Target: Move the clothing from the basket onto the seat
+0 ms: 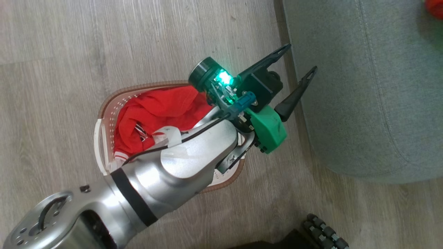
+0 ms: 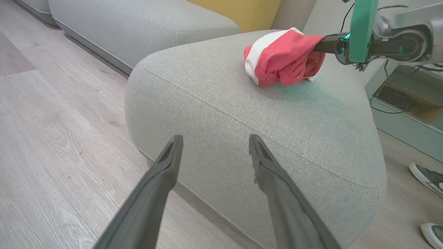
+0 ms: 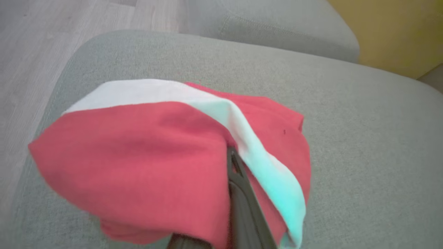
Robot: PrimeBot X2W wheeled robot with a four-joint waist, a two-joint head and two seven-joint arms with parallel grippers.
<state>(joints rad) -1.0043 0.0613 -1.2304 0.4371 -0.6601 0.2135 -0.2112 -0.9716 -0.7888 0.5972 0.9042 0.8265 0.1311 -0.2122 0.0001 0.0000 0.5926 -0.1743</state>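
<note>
Clothing in two lots: partly done. At 9 o'clock in the head view, one white basket on the floor, with a red heap inside, not yet moved, too bunched up to count the pieces. In the middle, left claw spread wide, holding nothing, between basket and seat. At 3 o'clock, that one big grey seat. Up at 1 o'clock, one red piece resting on the seat, with right claw pressed together, pinching it. Two claws in all. Left to do: let go, then fetch the rest.
</note>
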